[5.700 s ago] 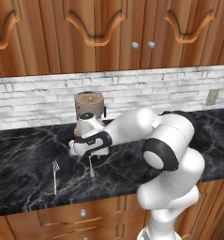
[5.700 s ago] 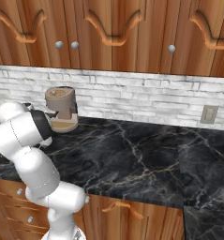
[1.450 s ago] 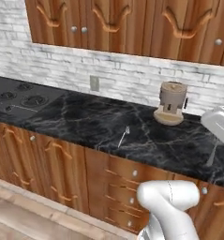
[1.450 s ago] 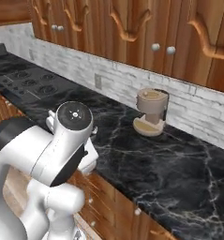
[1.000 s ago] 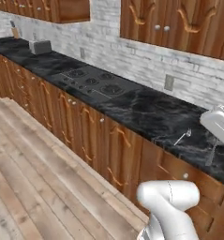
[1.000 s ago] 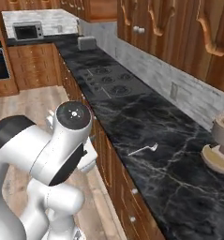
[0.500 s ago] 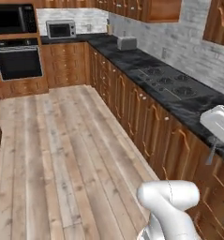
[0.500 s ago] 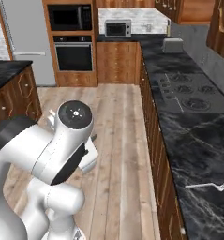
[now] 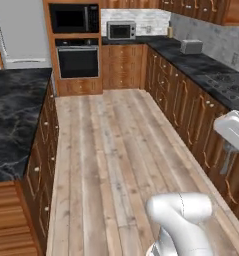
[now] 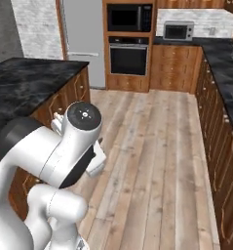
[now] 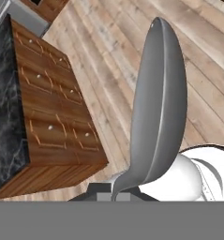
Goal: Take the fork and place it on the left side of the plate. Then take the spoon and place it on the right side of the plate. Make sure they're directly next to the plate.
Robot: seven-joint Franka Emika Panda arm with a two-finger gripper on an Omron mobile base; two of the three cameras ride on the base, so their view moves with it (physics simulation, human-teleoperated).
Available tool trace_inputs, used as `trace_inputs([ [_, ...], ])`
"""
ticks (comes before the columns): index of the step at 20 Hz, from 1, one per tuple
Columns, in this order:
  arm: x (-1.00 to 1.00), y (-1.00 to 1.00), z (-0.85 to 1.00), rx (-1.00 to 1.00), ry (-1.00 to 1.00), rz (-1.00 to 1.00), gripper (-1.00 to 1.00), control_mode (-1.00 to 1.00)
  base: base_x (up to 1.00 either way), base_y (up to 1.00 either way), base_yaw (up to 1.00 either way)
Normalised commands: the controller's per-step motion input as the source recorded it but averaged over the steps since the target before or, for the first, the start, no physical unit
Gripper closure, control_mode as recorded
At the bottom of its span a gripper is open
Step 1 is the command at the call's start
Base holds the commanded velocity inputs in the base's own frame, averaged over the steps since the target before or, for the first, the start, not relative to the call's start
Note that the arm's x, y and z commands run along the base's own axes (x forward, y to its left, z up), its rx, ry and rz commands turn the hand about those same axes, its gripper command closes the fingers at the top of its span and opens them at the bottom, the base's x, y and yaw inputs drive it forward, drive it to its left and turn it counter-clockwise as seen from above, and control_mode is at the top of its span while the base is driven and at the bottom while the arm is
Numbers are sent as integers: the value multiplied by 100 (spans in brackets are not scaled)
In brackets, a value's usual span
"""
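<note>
A: Where is the spoon (image 11: 160, 108) at this moment?

B: In the hand view it stands up the middle of the frame, its oval grey bowl reaching from near the top edge down to lower centre; the bowl narrows into a slim neck at the bottom centre, where it drops between the finger tips; so the gripper (image 11: 114, 196) is clamped on the spoon, its jaws drawn almost together on the thin handle.

A: What lies behind the spoon there?

B: Pale wooden floor (image 11: 108, 70) runs across the upper half and right of that frame; at the left stands a wooden island cabinet (image 11: 57, 122) with small knobs on its drawers; its black marble top (image 11: 5, 108) shows along the left edge.

A: And the base views?

B: In the left base view the floor (image 9: 111, 160) fills the centre; a dark-topped island (image 9: 13, 120) sits at the left; a run of wooden cabinets (image 9: 191, 110) under a black counter goes up the right side, with a toaster (image 9: 191, 46) at the upper right; a built-in oven (image 9: 77, 60) and a microwave (image 9: 121, 31) stand at the top centre.

A: Can you see the arm?

B: Yes; in the right base view the white arm (image 10: 54, 156) fills the lower left, in front of the island (image 10: 30, 83); a grey refrigerator (image 10: 81, 44) stands at the top, just left of the oven (image 10: 128, 56); in the left base view a white link (image 9: 233, 131) shows at the right edge and the arm's base at the lower right.
</note>
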Motion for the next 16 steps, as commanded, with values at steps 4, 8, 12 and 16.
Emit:
trace_inputs([
  [4,0,0,0,0,0,0,100,100,16,100,10],
  [8,0,0,0,0,0,0,100,100,18,100,5],
  [12,0,0,0,0,0,0,100,100,23,100,0],
  [16,0,0,0,0,0,0,100,100,21,100,-3],
])
